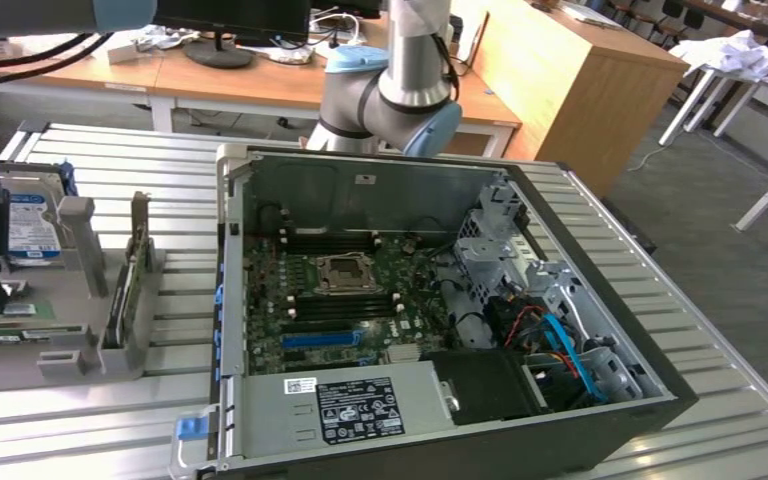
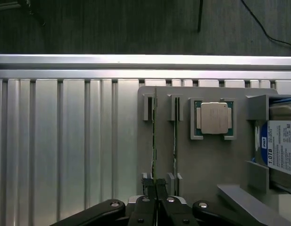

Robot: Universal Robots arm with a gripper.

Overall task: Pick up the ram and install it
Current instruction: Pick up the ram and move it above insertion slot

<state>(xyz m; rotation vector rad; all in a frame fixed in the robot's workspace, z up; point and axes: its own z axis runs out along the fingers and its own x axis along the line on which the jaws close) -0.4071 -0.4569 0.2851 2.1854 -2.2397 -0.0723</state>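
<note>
Where its two black fingers press almost together, the gripper point(image 2: 156, 184) pinches the near end of the ram point(image 2: 154, 136). The ram is a long, thin green circuit-board stick held on edge, lifted out of its slot in a flat grey plastic holder point(image 2: 202, 160). In the neighbouring slot a second thin green stick point(image 2: 175, 141) stands parallel, just beside the ram and clear of the fingers. Next along the holder come a square silver processor point(image 2: 214, 117) in its cradle and a hard drive with a blue and white label point(image 2: 279, 148). The holder rests on a ribbed aluminium table point(image 2: 65, 141).

In the exterior view it lies at nine o'clock from the open black computer case point(image 1: 584, 435). On the case's green motherboard point(image 1: 311, 300), long black slots point(image 1: 337, 240) run at twelve o'clock from the square metal socket point(image 1: 344, 268), and a blue slot strip point(image 1: 320, 339) lies at six o'clock.
</note>
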